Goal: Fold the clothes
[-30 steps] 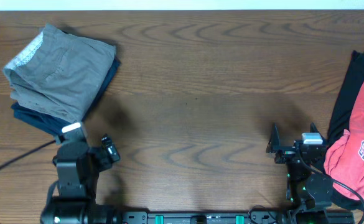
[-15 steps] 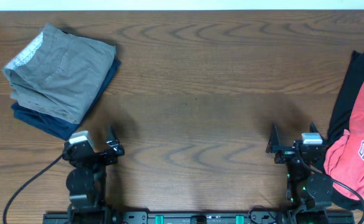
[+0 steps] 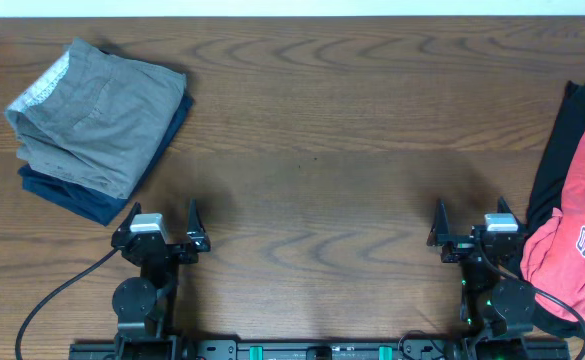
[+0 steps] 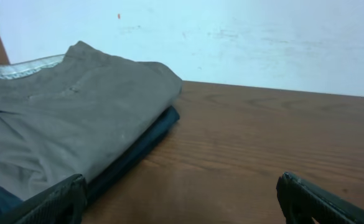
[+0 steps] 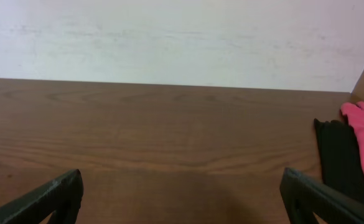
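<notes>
**A:** The left gripper (image 3: 163, 214) and right gripper (image 3: 471, 214) both gape empty at the desk's (image 3: 312, 120) near edge. Why?

**B:** The shorts (image 3: 97, 115) already lie folded in the far left corner, stacked on a navy garment (image 3: 77, 198). Probably nothing's left to grasp.
</notes>
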